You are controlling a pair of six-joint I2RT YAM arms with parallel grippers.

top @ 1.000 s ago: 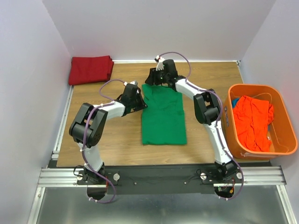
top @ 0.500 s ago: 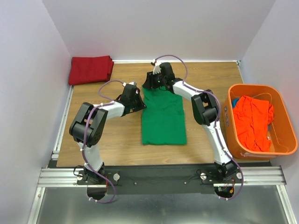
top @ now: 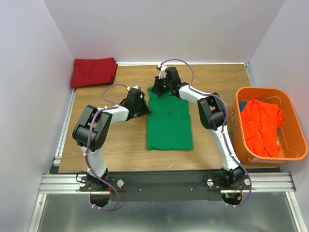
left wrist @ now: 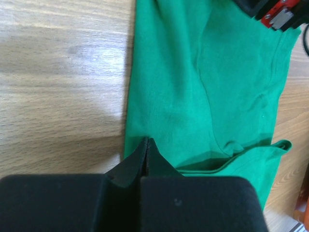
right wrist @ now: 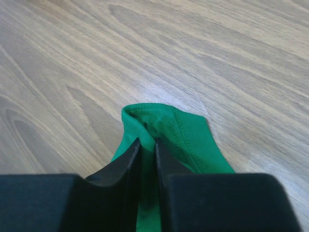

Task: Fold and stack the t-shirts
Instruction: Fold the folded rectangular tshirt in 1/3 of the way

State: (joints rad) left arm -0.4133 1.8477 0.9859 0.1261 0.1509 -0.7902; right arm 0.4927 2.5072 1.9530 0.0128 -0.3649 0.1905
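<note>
Right pincer (right wrist: 147,141) has pinched green t-shirt (right wrist: 190,140), seen only from wrist.

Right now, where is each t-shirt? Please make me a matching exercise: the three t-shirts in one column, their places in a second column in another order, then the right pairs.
1. green t-shirt
2. dark red t-shirt
3. orange-red t-shirt

A. in the orange basket, at the right
B. folded, at the far left corner
C. spread in the middle of the table

Pairs: 1-C, 2-B, 3-A.
</note>
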